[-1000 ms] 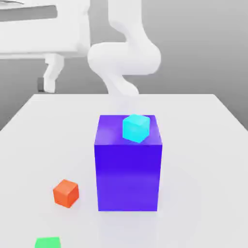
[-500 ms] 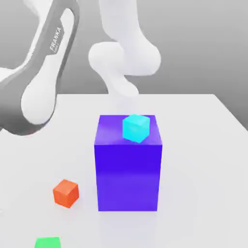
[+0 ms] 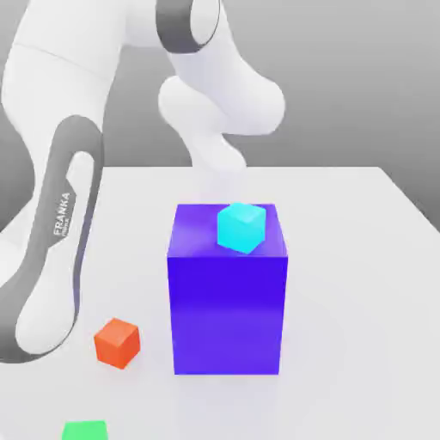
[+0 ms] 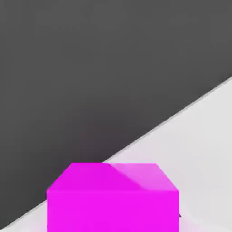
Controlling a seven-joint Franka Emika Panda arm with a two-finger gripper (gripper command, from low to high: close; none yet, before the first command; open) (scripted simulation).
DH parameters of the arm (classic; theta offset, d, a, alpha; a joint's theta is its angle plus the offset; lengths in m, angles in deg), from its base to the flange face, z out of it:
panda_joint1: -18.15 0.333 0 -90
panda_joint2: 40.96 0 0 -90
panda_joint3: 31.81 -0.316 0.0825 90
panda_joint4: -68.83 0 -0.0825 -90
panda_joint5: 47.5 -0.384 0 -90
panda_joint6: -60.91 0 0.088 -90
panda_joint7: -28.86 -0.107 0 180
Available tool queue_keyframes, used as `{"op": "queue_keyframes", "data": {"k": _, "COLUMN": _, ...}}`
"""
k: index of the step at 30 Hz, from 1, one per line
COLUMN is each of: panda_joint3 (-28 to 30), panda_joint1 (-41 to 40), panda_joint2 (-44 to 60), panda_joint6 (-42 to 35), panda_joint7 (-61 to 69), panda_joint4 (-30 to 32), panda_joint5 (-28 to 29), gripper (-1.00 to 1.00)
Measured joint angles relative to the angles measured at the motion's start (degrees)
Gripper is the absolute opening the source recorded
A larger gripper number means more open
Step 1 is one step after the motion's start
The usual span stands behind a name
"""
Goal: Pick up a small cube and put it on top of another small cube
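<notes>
A small cyan cube (image 3: 240, 228) sits on top of a large blue cube (image 3: 228, 309) in the middle of the white table (image 3: 361, 284). A small orange cube (image 3: 117, 342) lies on the table towards the exterior view's left. A small green cube (image 3: 85, 430) is cut off by the frame's lower edge. In the hand view a magenta cube (image 4: 113, 199) stands very close on the white table (image 4: 199, 136). My gripper is shut; whether it holds the magenta cube I cannot tell. My arm (image 3: 60, 215) hangs down on the exterior view's left.
The large blue cube is the tallest obstacle, in the table's centre. The arm's white and grey links cover the exterior view's left side, close to the orange cube. Bare table lies to the exterior view's right of the blue cube.
My arm has swung down and forward on the exterior view's left, its long link now reaching low beside the orange cube. The cyan, blue, orange and green cubes have not moved.
</notes>
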Motion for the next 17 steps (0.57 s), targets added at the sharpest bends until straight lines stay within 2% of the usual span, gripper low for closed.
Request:
{"op": "queue_keyframes", "data": {"k": 2, "panda_joint3": 0.88, "panda_joint1": 1.27, "panda_joint2": -3.92, "panda_joint6": -2.38, "panda_joint7": -1.0, "panda_joint4": 1.5, "panda_joint5": 1.2, "gripper": -1.0}}
{"op": "queue_keyframes", "data": {"k": 8, "panda_joint3": -0.26, "panda_joint1": 11.02, "panda_joint2": -16.64, "panda_joint6": -2.53, "panda_joint7": -8.18, "panda_joint4": 13.33, "panda_joint5": 6.45, "gripper": -1.0}}
{"op": "queue_keyframes", "data": {"k": 12, "panda_joint3": -1.95, "panda_joint1": 12.1, "panda_joint2": -13.47, "panda_joint6": 2.83, "panda_joint7": -8.25, "panda_joint4": 15.48, "panda_joint5": 5.43, "gripper": -1.0}}
{"op": "queue_keyframes", "data": {"k": 13, "panda_joint3": -2.38, "panda_joint1": 11.86, "panda_joint2": -11.95, "panda_joint6": 4.3, "panda_joint7": -7.91, "panda_joint4": 15.46, "panda_joint5": 4.9, "gripper": 1.0}}
{"op": "queue_keyframes", "data": {"k": 17, "panda_joint3": -2.38, "panda_joint1": 11.86, "panda_joint2": -11.95, "panda_joint6": 4.3, "panda_joint7": -7.91, "panda_joint4": 15.46, "panda_joint5": 4.9, "gripper": 1.0}}
